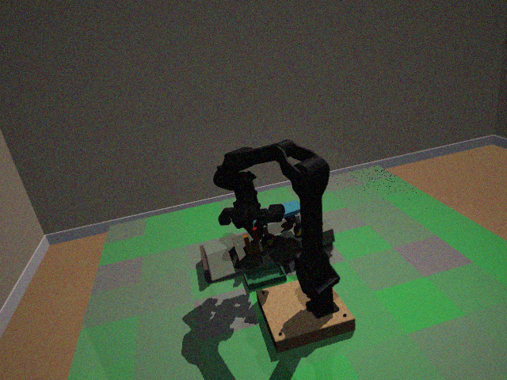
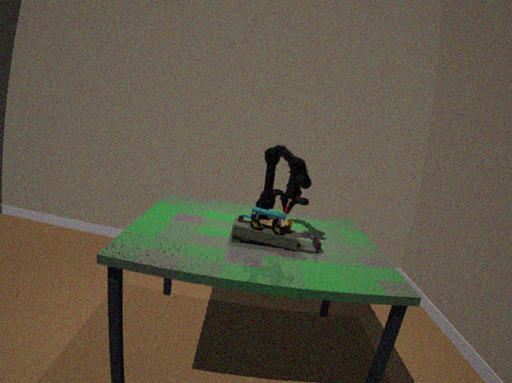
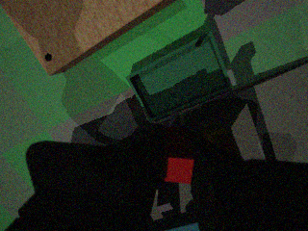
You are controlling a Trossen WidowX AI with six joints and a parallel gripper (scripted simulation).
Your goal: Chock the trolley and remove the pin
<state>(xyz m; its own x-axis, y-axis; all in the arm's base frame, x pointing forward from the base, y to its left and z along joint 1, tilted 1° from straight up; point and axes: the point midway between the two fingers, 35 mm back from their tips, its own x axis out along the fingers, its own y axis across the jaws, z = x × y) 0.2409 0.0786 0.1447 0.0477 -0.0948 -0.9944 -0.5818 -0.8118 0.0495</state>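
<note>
My gripper (image 1: 254,232) (image 2: 288,205) is shut on the red-headed stop pin (image 1: 254,229) (image 2: 286,209) (image 3: 179,170) and points down, holding it near the downhill end of the trolley. The trolley (image 1: 291,208) (image 2: 268,212) (image 3: 185,227) stands on the ramp (image 1: 221,261) (image 2: 265,236) with its blue top showing. The orange handle of the chock (image 1: 245,237) (image 2: 290,223) stands upright at the trolley's downhill side, close to the wheel; contact is too dark to tell. The green tray (image 1: 264,281) (image 3: 168,52) lies beside the ramp, on the robot's side. The pin's lower end is hidden in shadow.
The arm's wooden base (image 1: 282,302) (image 3: 111,29) stands near the tray. A raised lip (image 1: 205,264) closes the ramp's low end. The arm covers part of the trolley in the top view, and dark shadows lie over the ramp and tray.
</note>
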